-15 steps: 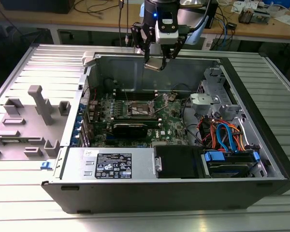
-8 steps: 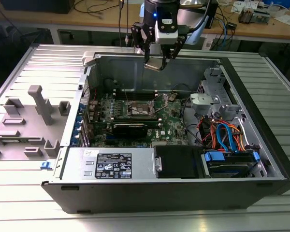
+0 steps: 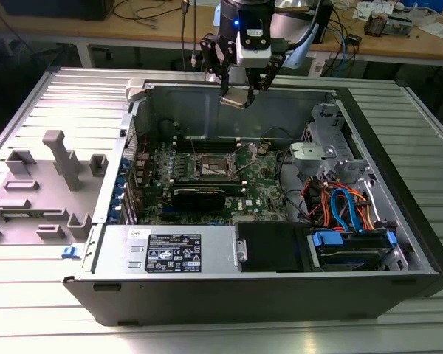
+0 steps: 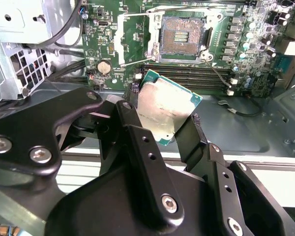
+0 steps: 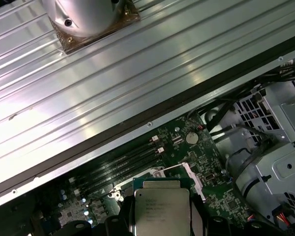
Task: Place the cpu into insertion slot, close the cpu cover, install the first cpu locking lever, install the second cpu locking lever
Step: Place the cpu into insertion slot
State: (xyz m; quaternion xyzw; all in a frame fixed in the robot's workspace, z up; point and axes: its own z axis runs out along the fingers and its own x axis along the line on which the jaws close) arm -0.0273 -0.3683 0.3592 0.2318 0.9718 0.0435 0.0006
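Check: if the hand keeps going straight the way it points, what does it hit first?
Probably the board at the memory slots, just short of the socket. The cpu held in the hand would touch first. Depth unclear.

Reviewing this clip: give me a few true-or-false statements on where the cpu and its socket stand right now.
1. The cpu sits in the insertion slot. False: the gripper holds it between its jaws, off the board.
2. The insertion slot is empty. True.
3. The cpu cover is shut over the slot. False: the slot's contacts lie exposed.
4. The cpu hangs above the open computer case. True.
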